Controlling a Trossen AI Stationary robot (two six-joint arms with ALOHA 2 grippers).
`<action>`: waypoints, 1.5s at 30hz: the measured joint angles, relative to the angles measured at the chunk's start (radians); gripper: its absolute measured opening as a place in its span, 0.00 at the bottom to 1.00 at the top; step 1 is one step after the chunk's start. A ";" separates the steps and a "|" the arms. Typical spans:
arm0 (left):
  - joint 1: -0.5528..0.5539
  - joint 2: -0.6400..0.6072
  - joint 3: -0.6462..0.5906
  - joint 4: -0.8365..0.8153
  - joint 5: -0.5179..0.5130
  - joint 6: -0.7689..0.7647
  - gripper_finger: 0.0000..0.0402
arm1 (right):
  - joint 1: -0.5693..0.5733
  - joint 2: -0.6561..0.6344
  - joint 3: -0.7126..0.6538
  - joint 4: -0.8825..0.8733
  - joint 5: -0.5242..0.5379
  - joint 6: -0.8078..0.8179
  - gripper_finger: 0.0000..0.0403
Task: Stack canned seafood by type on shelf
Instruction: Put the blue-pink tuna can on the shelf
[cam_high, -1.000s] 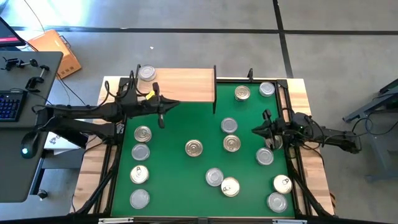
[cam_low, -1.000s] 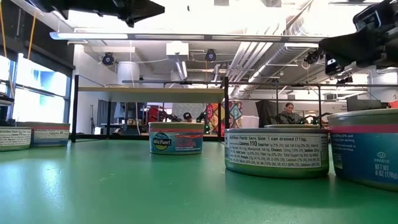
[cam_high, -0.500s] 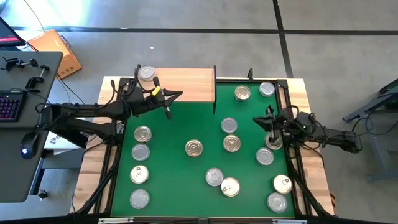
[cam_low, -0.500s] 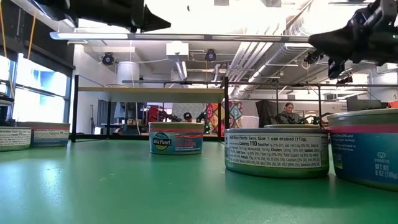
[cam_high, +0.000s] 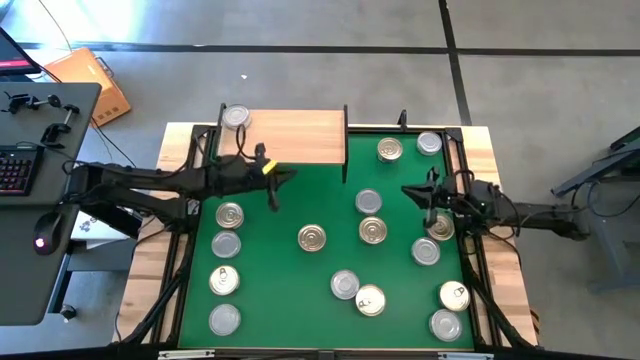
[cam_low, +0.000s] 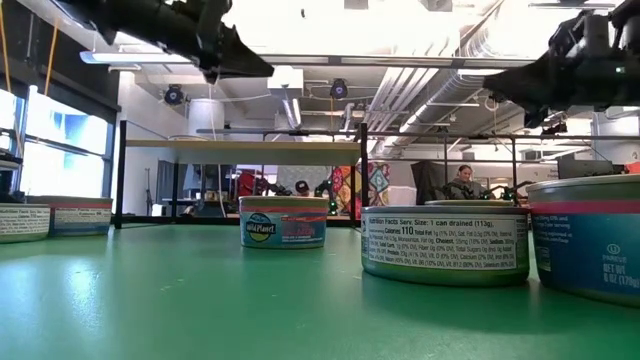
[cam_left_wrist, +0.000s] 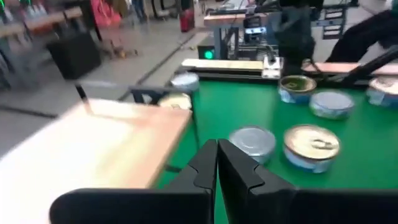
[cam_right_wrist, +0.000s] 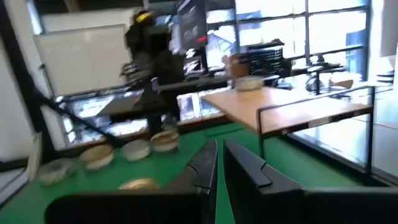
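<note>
From above, the light-wood shelf (cam_high: 295, 137) stands at the far-left corner of the green mat (cam_high: 300, 290), and one silver-lidded tin (cam_high: 236, 117) sits on the shelf's far-left corner. The other tins lie scattered over the mat (silver and gold lids mixed), with a column of four along the left edge (cam_high: 225, 280) and two at the far-right corner (cam_high: 407, 147). The left gripper (cam_high: 274, 197) hangs just off the shelf's near edge, empty. The right gripper (cam_high: 428, 198) hovers near the mat's right edge, beside a gold-lidded tin (cam_high: 440, 227).

At table height, a blue-labelled tin (cam_low: 284, 221) stands mid-mat before the shelf (cam_low: 240, 144), and a tin with a nutrition label (cam_low: 445, 243) is closer.

The left wrist view shows the left gripper (cam_left_wrist: 217, 163) with fingers pressed together, holding nothing, beside the shelf board (cam_left_wrist: 93, 143).

The right wrist view shows the right gripper (cam_right_wrist: 219, 163) likewise narrowed to a slit and empty, facing the shelf (cam_right_wrist: 292, 107) across the mat.
</note>
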 joint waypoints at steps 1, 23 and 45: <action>-0.021 -0.006 0.000 -0.023 -0.005 -0.016 0.01 | 0.001 0.019 0.000 0.029 -0.009 0.007 0.05; -0.378 -0.020 -0.306 0.482 -0.149 -0.155 0.01 | 0.160 0.523 0.176 0.110 -0.003 0.235 0.05; -0.662 0.286 -0.304 0.485 -0.643 -0.489 0.00 | 0.326 1.356 0.625 0.212 0.004 0.079 0.11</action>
